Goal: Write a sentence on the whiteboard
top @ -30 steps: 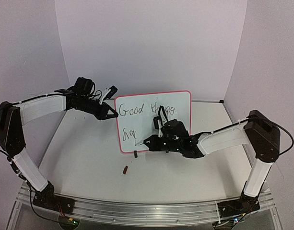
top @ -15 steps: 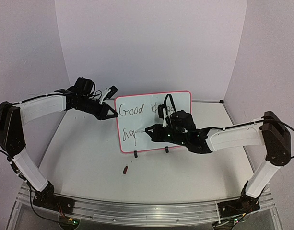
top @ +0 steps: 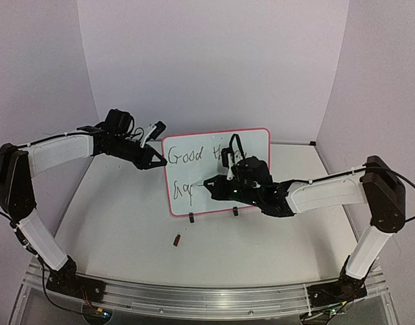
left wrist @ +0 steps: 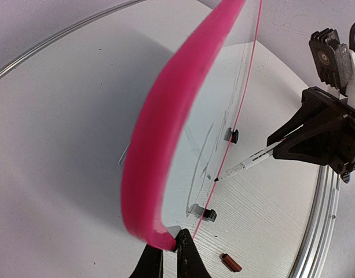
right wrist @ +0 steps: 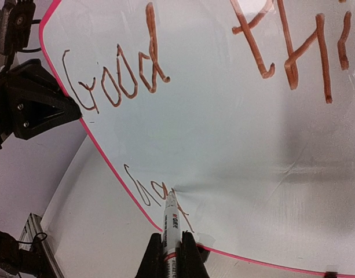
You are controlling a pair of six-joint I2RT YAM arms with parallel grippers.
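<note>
The whiteboard (top: 256, 143) stands upright on two black clip feet, its pink frame (left wrist: 160, 145) large in the left wrist view. My left gripper (top: 164, 161) is shut on its left edge (left wrist: 170, 248). My right gripper (top: 210, 183) is shut on a white marker (right wrist: 170, 223), whose tip touches the board at the second line's first letters (right wrist: 147, 189). The sentence's top line (top: 189, 156) reads "Good" (right wrist: 116, 81), followed by partial letters that my right arm partly covers in the top view. From the left wrist, the marker (left wrist: 252, 162) meets the board's lower part.
A small red-brown marker cap (top: 177, 239) lies on the table in front of the board, also in the left wrist view (left wrist: 230, 262). Clip feet (top: 191, 217) stick out under the board's bottom edge. Lilac walls close in the table behind and on both sides.
My right gripper rose with the marker from near the board's bottom edge to the second line of writing, then shifted slightly left. The left gripper and the board stayed still.
</note>
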